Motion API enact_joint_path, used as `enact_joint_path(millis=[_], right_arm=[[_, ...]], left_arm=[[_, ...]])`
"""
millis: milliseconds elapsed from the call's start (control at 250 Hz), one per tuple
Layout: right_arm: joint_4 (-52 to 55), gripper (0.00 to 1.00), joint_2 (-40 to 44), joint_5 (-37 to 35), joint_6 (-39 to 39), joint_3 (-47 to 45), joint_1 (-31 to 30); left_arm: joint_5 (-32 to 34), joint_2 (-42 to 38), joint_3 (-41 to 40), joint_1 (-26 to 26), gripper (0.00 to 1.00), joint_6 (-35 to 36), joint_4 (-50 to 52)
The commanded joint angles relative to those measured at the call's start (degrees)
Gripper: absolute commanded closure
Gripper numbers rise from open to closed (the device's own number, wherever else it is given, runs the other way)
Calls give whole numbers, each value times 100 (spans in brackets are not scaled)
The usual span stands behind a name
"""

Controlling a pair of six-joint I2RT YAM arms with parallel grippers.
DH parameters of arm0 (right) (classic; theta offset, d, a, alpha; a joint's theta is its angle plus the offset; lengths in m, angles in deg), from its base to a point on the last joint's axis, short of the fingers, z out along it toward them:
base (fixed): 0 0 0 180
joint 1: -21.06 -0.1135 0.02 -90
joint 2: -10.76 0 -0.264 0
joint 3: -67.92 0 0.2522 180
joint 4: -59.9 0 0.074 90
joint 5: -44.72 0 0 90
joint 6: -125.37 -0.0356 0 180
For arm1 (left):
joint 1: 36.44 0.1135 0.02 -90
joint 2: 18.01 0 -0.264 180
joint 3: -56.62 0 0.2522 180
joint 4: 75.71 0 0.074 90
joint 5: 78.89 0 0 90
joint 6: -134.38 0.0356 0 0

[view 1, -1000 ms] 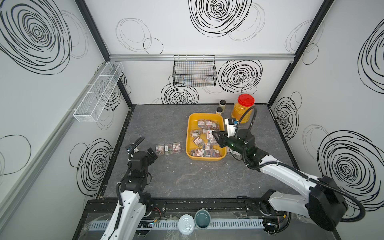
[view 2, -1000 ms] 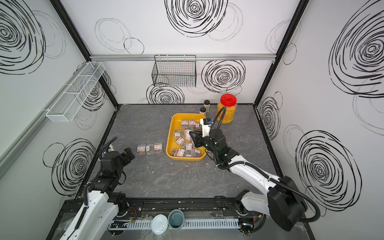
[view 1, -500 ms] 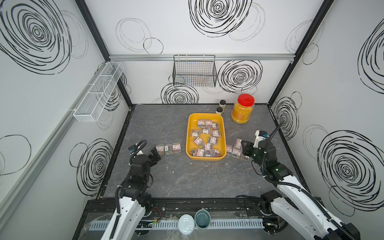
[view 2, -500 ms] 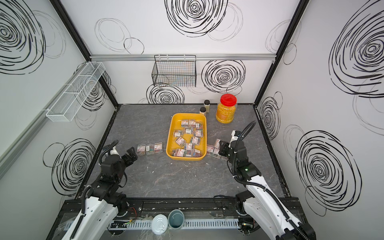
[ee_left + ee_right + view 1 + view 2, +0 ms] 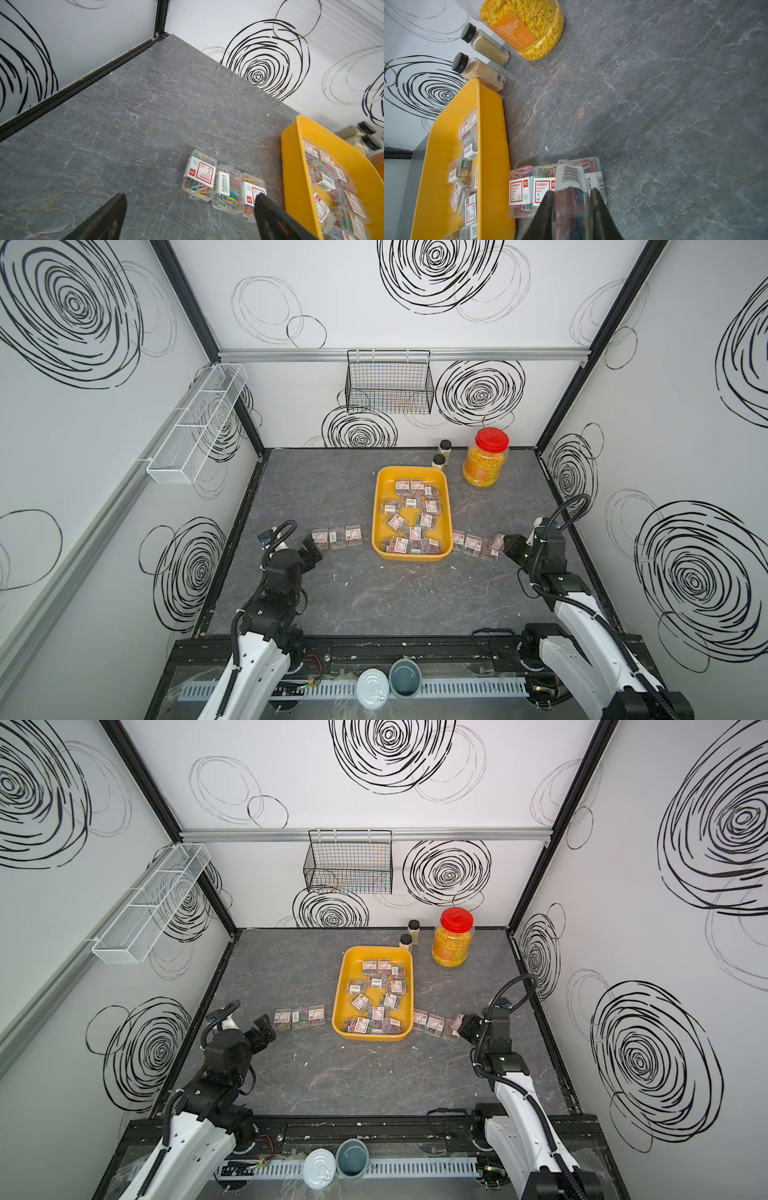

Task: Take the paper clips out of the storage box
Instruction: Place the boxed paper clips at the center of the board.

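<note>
Right fingers (image 5: 545,209) clamp 1 clear case (image 5: 570,176) across its thin width, over the row (image 5: 525,187) on the desk (image 5: 654,104) beside the storage box (image 5: 492,124). Left fingers (image 5: 112,212) gape empty. Most paper clips (image 5: 411,510) lie inside. They look light, rigid and slick, so pinch the flat faces.

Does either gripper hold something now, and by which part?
The right gripper holds one small clear plastic case of coloured paper clips, pinched across its two opposite sides. The left gripper is open and empty.
</note>
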Motion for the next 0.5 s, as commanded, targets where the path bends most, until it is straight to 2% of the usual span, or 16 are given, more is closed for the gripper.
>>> enact_joint_path(millis=[0, 312, 495], right_arm=[[314, 94, 243, -227, -187, -83, 164], [532, 90, 738, -129, -383, -313, 567], [163, 89, 619, 415, -452, -571, 894]], left_arm=[[137, 11, -23, -35, 1, -36, -94], [146, 57, -21, -34, 1, -47, -104], [158, 56, -14, -35, 1, -45, -93]])
